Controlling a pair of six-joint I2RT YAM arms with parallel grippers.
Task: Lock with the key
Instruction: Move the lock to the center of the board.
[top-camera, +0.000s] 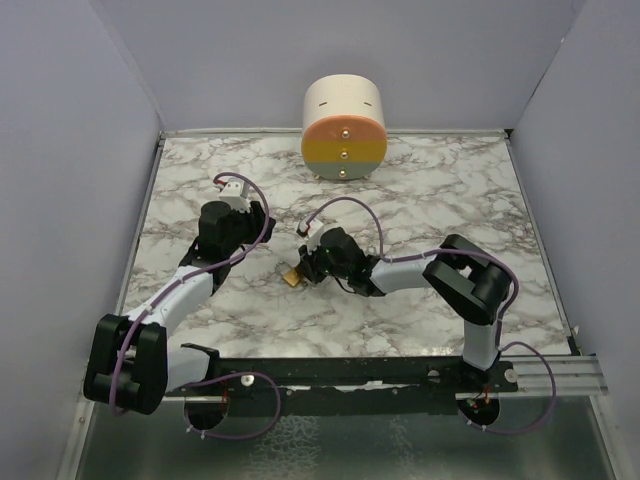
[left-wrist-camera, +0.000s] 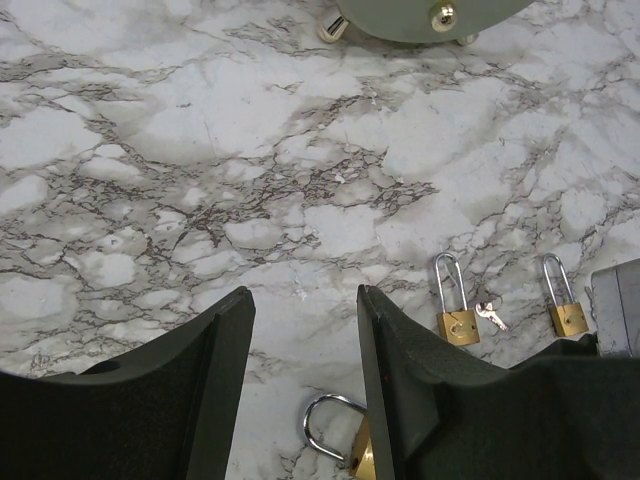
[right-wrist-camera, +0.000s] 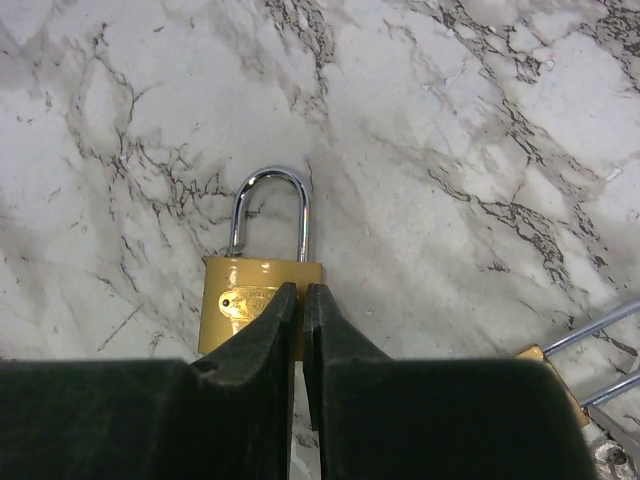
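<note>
A brass padlock (right-wrist-camera: 250, 305) with a steel shackle lies flat on the marble table (right-wrist-camera: 450, 150). My right gripper (right-wrist-camera: 302, 288) hovers right over the padlock's body, its fingers pressed almost together with only a thin slit between them; I see no key in them. In the top view the right gripper (top-camera: 305, 266) is over that padlock (top-camera: 291, 278). My left gripper (left-wrist-camera: 305, 295) is open and empty, and the same padlock (left-wrist-camera: 335, 435) lies half hidden behind its right finger (left-wrist-camera: 400, 370). A small silver key (left-wrist-camera: 491, 316) lies on the table between two small padlocks.
Two small brass padlocks (left-wrist-camera: 457, 318) (left-wrist-camera: 567, 312) lie to the right in the left wrist view. A round cream, orange and grey container (top-camera: 344, 128) stands at the back centre. Grey walls enclose the table. Another padlock's shackles (right-wrist-camera: 590, 335) show at the right wrist view's lower right.
</note>
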